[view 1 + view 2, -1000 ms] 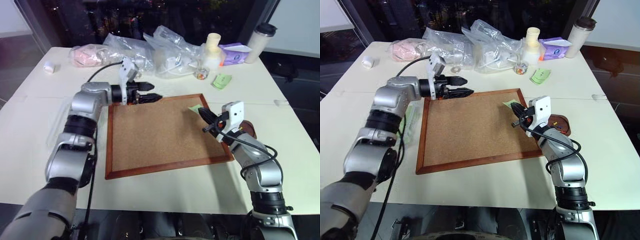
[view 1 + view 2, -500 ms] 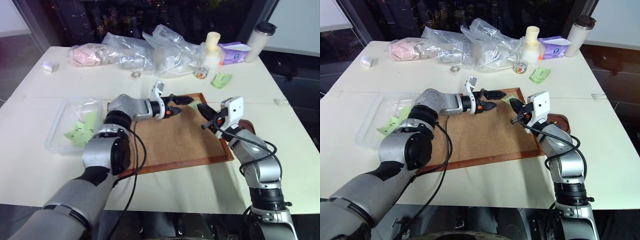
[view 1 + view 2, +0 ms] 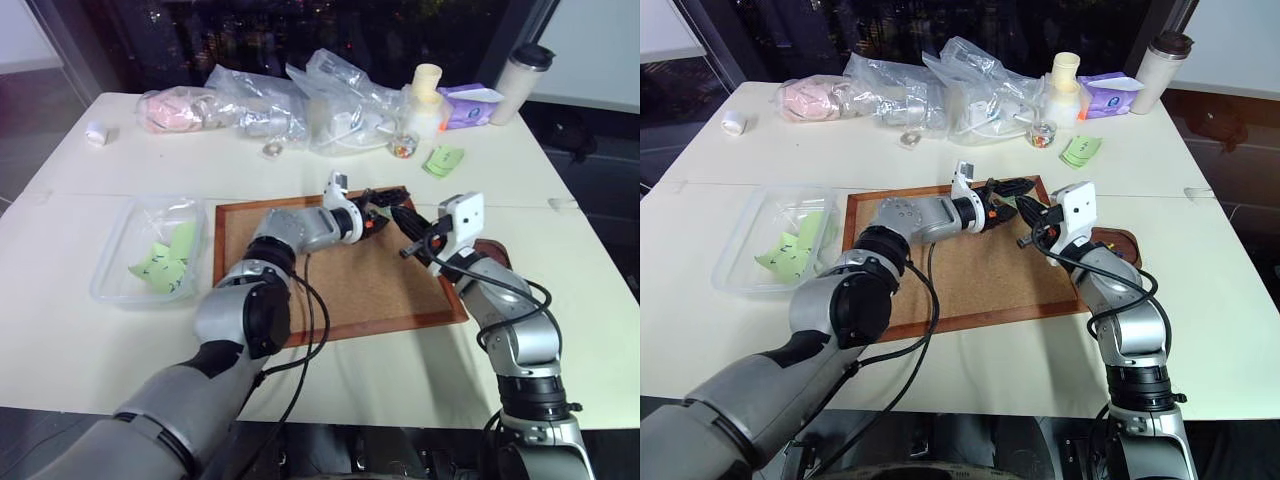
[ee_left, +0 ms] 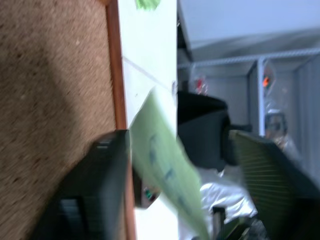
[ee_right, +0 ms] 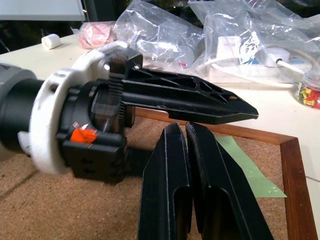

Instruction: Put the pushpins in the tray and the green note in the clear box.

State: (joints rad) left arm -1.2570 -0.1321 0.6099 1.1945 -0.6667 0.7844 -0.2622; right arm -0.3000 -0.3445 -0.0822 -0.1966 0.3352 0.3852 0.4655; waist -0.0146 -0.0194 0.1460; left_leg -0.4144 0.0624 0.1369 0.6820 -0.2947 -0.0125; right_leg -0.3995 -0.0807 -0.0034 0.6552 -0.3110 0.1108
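Closing on the green note (image 5: pixel 245 170) is the step in hand: it lies at the cork board's (image 3: pixel 330 290) far right corner, between the left claw's (image 3: pixel 1015 190) parted fingers. The claw should pinch the paper's lifted edge, not scrape the cork. The right claw (image 5: pixel 187 165), its fingers pressed together and empty, hovers just beside and had better keep still. A second ago the left claw stood near the board's far left corner; now the clear box (image 3: pixel 120 260) shows.

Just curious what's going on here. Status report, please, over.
Left pincer open, straddling green note at cork board corner. Right pincer shut, close beside it. Note not yet in clear box.
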